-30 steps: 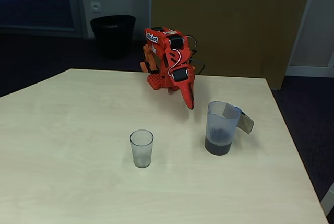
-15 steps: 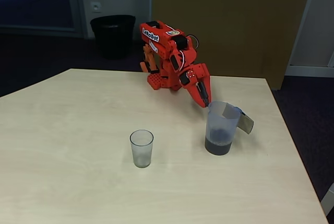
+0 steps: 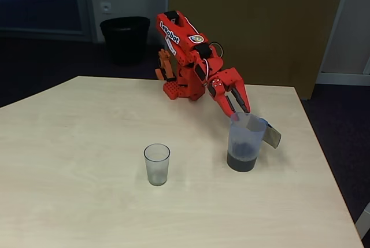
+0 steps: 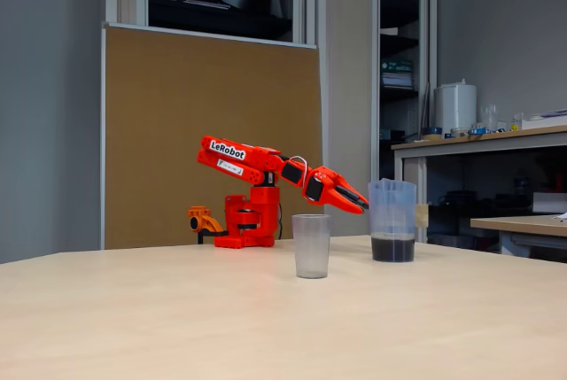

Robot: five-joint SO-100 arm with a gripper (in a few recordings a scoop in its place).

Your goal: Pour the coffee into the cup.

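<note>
Coffee (image 3: 241, 162) lies as a dark layer at the bottom of a translucent bluish jug (image 3: 245, 138), which stands upright on the table (image 3: 75, 144) toward its right edge in a fixed view, its grey handle (image 3: 272, 134) turned to the right edge. The cup (image 3: 156, 164) stands upright nearer the middle of the table, left of the jug and well apart from it; it looks empty. The orange arm reaches from its base (image 3: 173, 89) at the far edge down toward the jug, and the gripper (image 3: 239, 112) hangs at the jug's far rim with its two fingers slightly parted, their tips a little below the rim, beside the jug's upper wall; whether they touch it I cannot tell. It holds nothing. From the side, in a fixed view, the gripper (image 4: 359, 205) points at the jug's (image 4: 392, 221) upper wall, with the cup (image 4: 311, 245) in front, nearer the camera. A black bin (image 3: 125, 38) stands on the floor beyond the far edge.
</note>
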